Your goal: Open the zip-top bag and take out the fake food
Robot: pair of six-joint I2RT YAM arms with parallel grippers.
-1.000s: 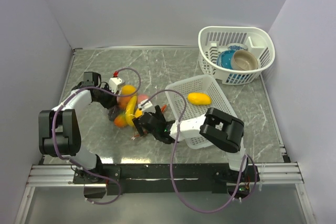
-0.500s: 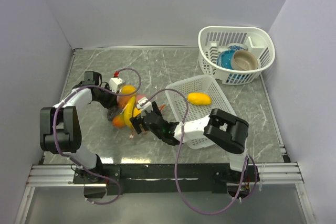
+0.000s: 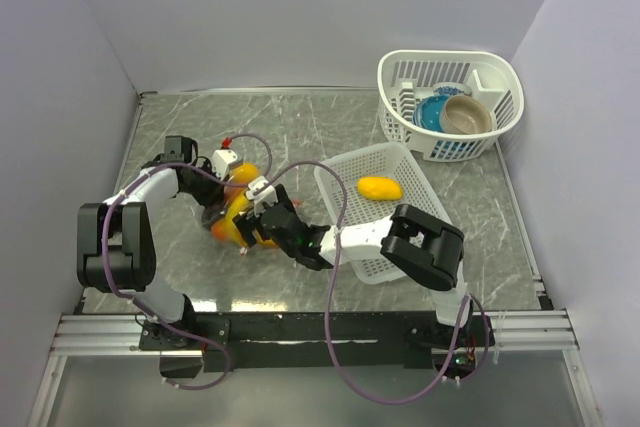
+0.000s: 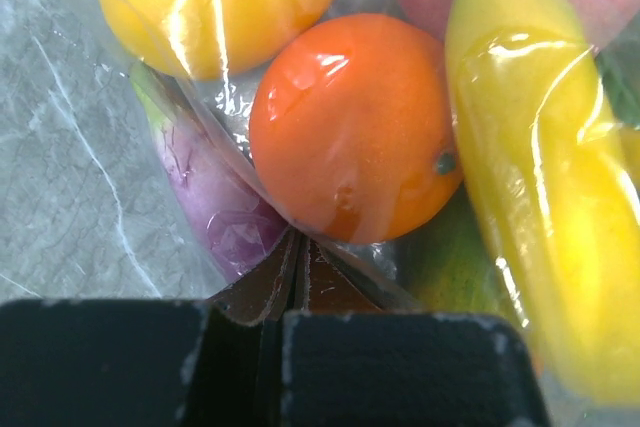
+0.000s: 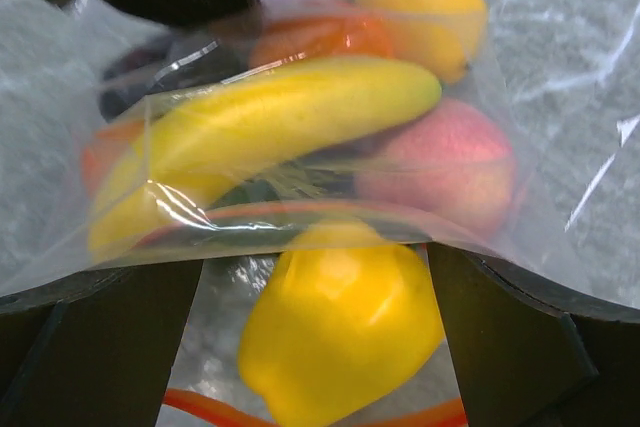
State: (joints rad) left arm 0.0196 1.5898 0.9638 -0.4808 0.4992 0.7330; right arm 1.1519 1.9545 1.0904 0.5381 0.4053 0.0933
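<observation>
The zip-top bag (image 3: 236, 209) lies on the table left of centre, packed with fake food. In the left wrist view my left gripper (image 4: 297, 243) is shut on a fold of the bag's plastic, just below an orange (image 4: 350, 127), a purple piece (image 4: 215, 209), a lemon (image 4: 215, 2) and a banana (image 4: 540, 197). My right gripper (image 5: 315, 259) is open at the bag's mouth, its fingers (image 5: 110, 337) either side of a yellow pepper (image 5: 340, 327). The red-orange zip strip (image 5: 250, 215) crosses just above the pepper. Banana (image 5: 270, 122) and peach (image 5: 445, 162) lie beyond it. In the top view the left gripper (image 3: 213, 211) and right gripper (image 3: 250, 230) flank the bag.
A white rectangular mesh basket (image 3: 400, 237) stands right of the bag with one yellow fruit (image 3: 380, 188) in it. A round white basket (image 3: 495, 72) at the back right holds a blue bowl (image 3: 432, 114) and a tan bowl (image 3: 467, 115). Walls close in the table's left, back and right.
My right gripper has moved left and a little away from me, into the bag's mouth. The bag and fruit shifted slightly left. My left gripper has kept its hold.
</observation>
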